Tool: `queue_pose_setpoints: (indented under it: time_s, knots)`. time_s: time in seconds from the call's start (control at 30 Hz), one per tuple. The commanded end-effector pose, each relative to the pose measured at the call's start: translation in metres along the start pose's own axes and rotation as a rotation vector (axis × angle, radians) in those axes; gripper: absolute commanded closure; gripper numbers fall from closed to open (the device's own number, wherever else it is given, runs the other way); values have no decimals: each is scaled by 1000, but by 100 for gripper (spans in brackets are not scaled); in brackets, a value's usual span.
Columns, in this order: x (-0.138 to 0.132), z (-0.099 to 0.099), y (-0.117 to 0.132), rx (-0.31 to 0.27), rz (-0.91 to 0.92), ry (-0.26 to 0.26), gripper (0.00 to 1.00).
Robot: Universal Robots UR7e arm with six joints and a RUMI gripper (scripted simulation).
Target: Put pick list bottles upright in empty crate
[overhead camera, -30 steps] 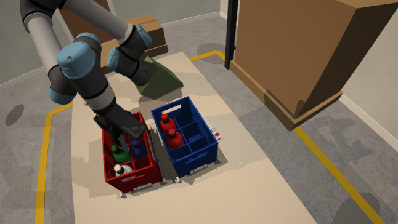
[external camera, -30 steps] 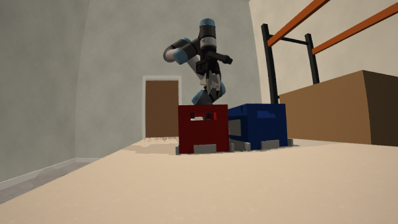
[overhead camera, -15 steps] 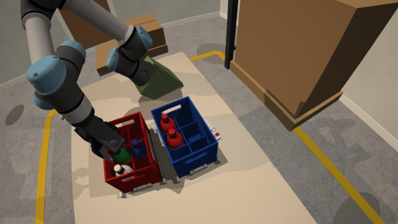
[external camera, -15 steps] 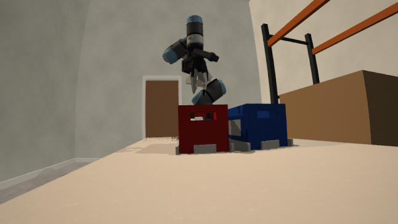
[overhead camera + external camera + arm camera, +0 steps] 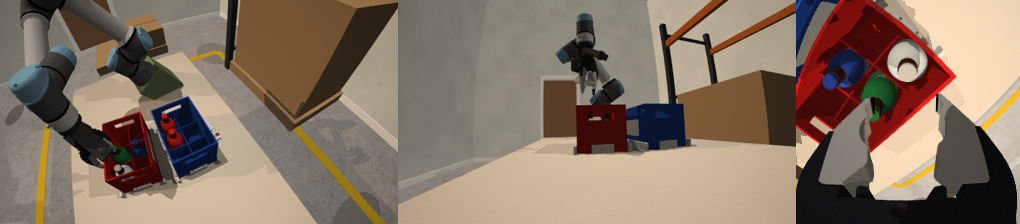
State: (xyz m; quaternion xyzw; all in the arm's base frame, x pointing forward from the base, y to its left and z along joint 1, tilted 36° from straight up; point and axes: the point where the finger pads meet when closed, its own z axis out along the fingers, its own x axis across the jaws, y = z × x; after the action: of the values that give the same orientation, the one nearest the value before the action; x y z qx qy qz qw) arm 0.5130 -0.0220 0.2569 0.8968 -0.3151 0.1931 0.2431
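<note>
The gripper is part open with nothing between its jaws. It hangs above the left edge of the red crate, one fingertip over the green bottle in the wrist view. That crate holds a green bottle, a blue bottle and a white bottle, all upright. The blue crate holds two red bottles upright in its left column. The pick list lies right of the blue crate, partly hidden; its lines are not readable.
The crates stand side by side with a narrow gap. A green wedge-shaped block stands behind them near the arm's base. A large brown box is beyond the table's right edge. Smaller cartons are at the back.
</note>
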Motion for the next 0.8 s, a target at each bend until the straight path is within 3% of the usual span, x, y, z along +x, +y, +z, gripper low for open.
queue_pose_setpoints:
  time_s: [0.0,0.77]
  knots:
    - [1,0,0,1,0,1,62]
    - [2,22,0,1,0,1,62]
